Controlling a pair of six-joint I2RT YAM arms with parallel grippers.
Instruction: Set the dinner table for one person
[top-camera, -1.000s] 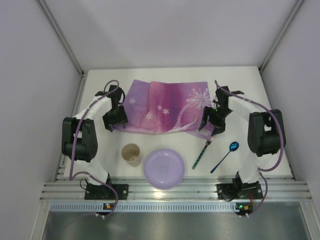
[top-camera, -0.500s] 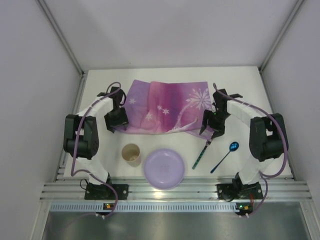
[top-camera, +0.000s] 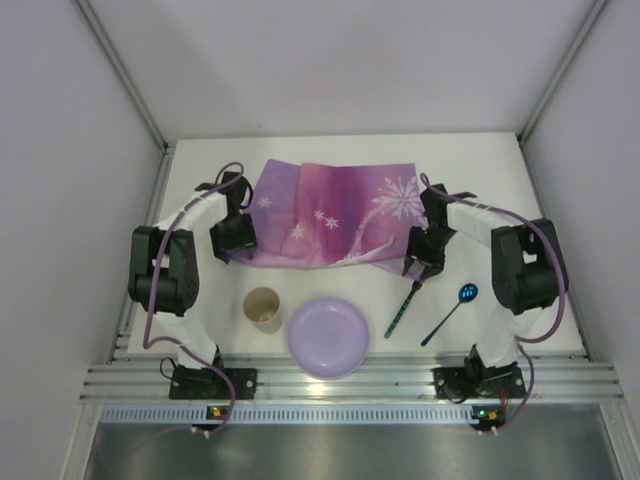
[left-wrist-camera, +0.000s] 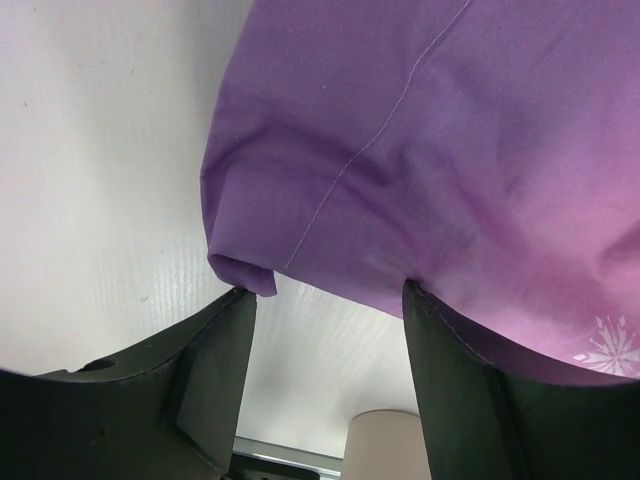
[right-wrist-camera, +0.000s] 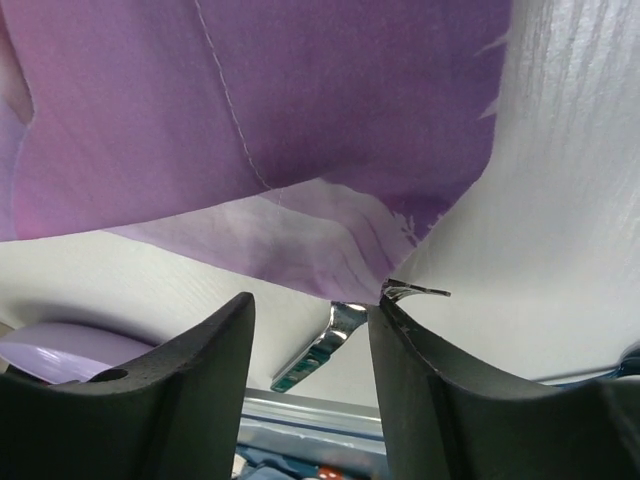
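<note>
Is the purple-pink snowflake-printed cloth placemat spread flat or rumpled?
Spread out but not flat: the placemat has its near-left corner curled under, and its near-right edge is folded over, paler underside showing.

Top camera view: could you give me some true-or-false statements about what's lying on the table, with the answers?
The plate sits on the placemat. False: it lies on the bare table, nearer the arms.
The cup stands left of the plate. True.
The fork and spoon lie right of the plate. True.
The right gripper holds the fork. False: it is open, at the placemat's corner.
</note>
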